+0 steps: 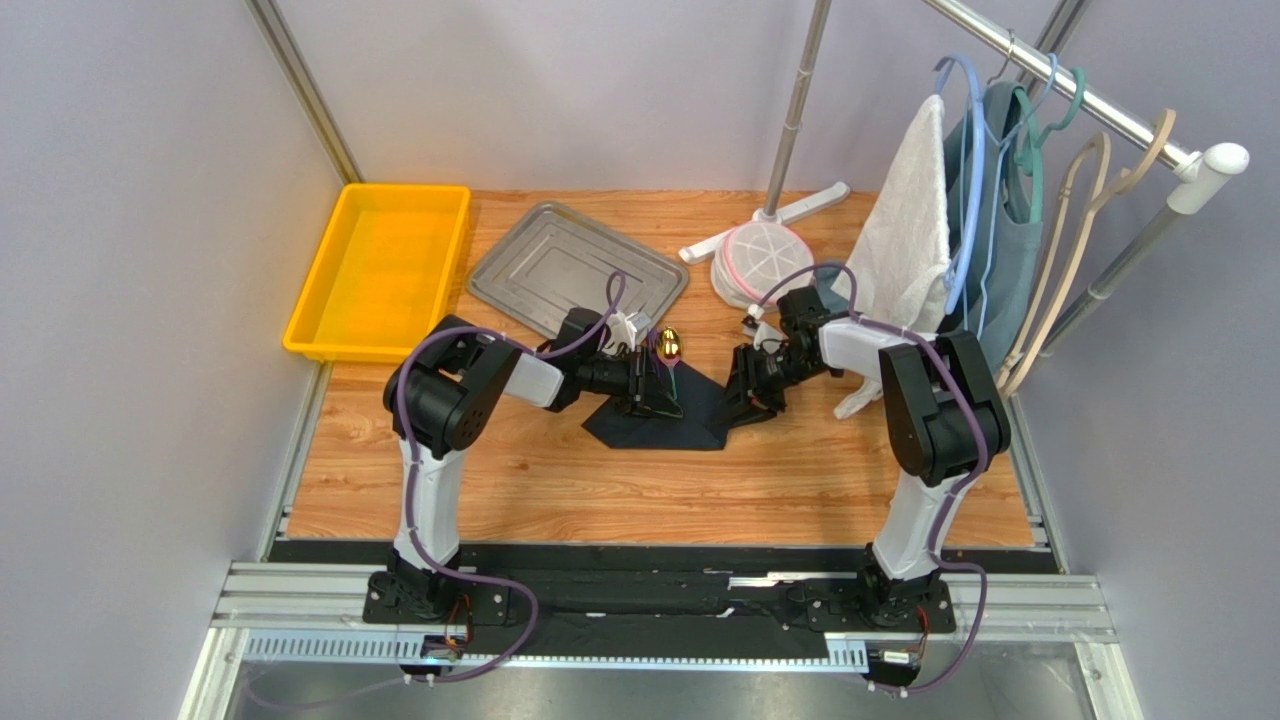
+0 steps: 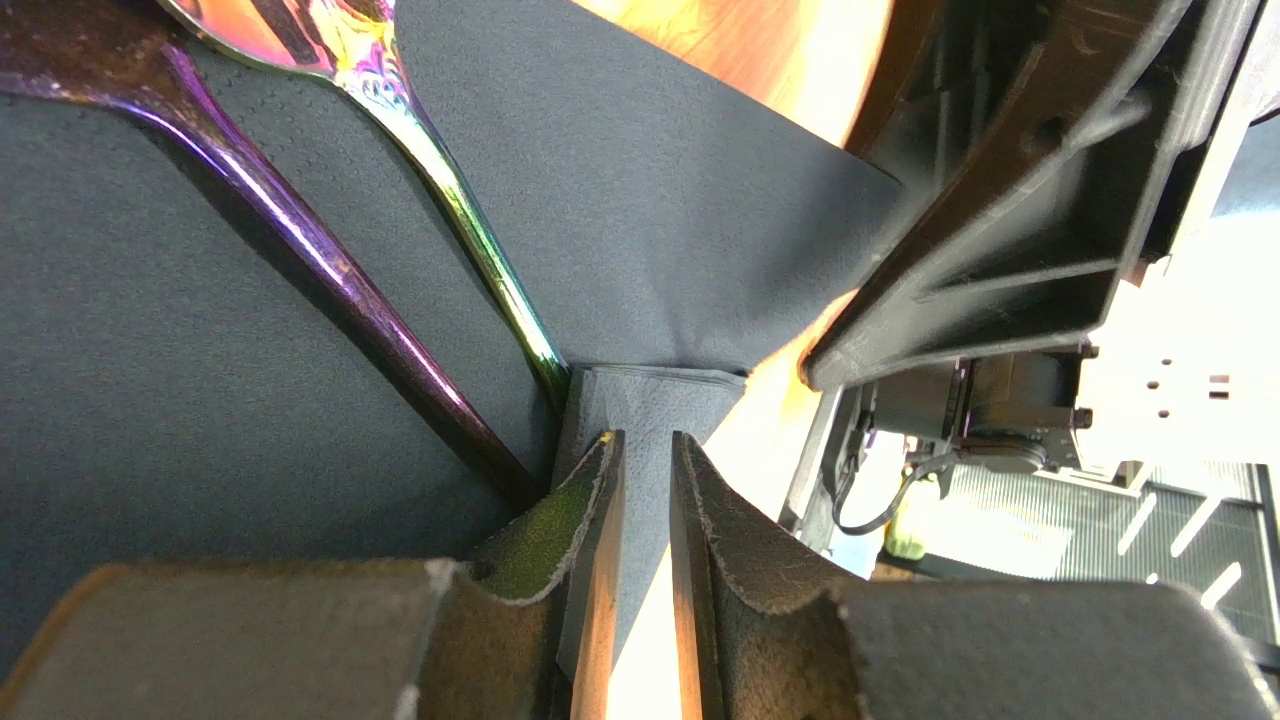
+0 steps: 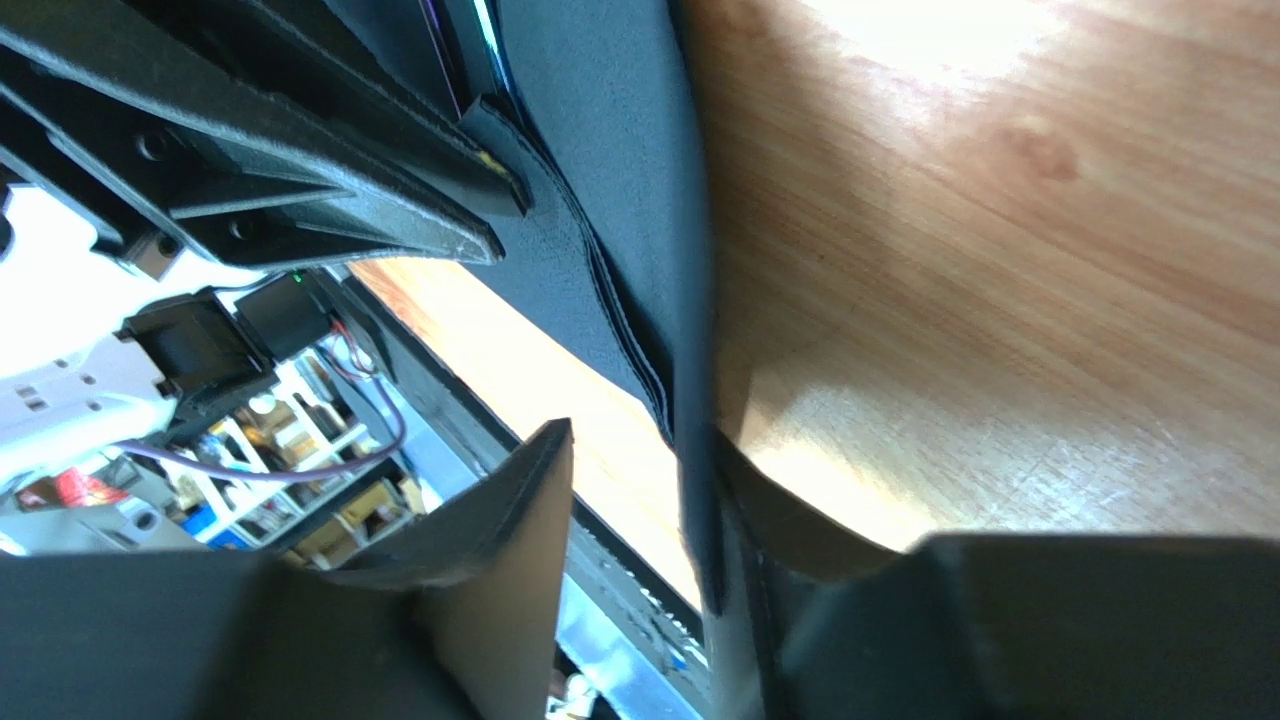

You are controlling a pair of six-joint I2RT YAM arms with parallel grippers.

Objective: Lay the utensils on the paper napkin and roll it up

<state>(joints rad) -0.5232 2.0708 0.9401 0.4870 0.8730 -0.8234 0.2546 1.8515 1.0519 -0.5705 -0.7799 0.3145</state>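
The paper napkin (image 1: pixel 669 431), black, lies on the wooden table (image 1: pixel 511 480) between both arms. The left gripper (image 2: pixel 643 450) is slightly open over a folded napkin corner. The right gripper (image 3: pixel 643 450) has its jaws apart around the napkin's edge. The purple fork (image 2: pixel 323 278) and the spoon (image 2: pixel 451 195) rest side by side on the napkin.

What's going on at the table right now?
The fork and spoon lie on the black napkin. The left hand is slightly open over a folded bit of napkin by the handle ends. The right hand straddles a nearby edge, fingers not yet closed on it. Nothing is rolled yet.
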